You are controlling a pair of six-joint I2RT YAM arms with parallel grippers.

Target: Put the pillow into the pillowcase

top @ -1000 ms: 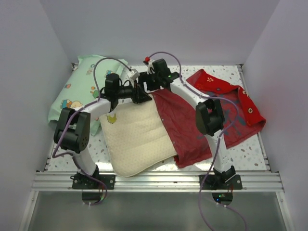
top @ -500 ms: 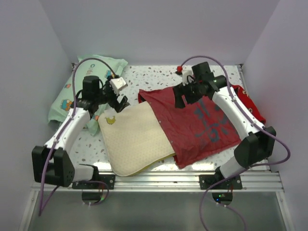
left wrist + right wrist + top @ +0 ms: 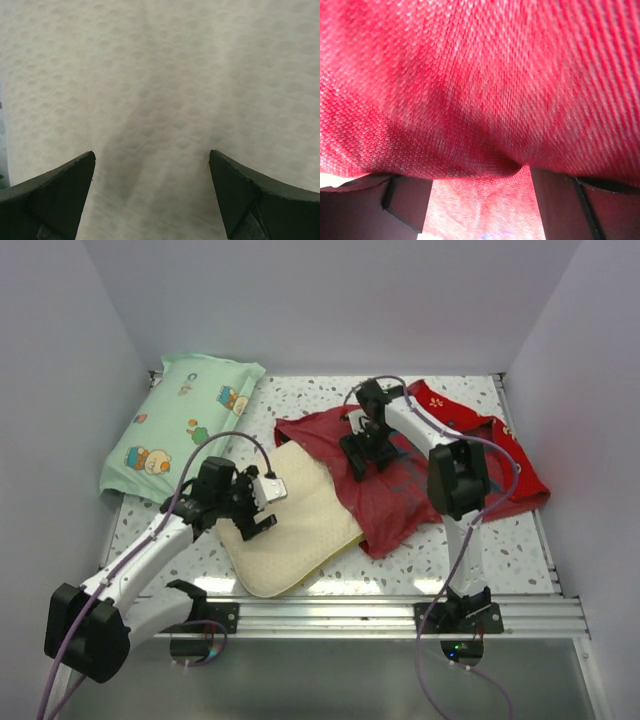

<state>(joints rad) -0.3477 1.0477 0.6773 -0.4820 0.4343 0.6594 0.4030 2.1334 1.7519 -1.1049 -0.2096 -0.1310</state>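
The cream dimpled pillow lies at the front middle of the table, its right part tucked under the red pillowcase. My left gripper hovers over the pillow's left part. In the left wrist view that gripper is open wide, with only pillow cover between the fingers. My right gripper rests on the pillowcase's far left part. In the right wrist view it stands open, and a fold of pillowcase drapes over both fingertips.
A mint-green cartoon-print pillow lies at the back left against the wall. White walls close three sides. A metal rail runs along the near edge. Purple cables loop off both arms.
The left gripper has opened and come down from the pillow's far right corner to its left middle. The right gripper has moved right onto the pillowcase, which has rumpled and shifted.
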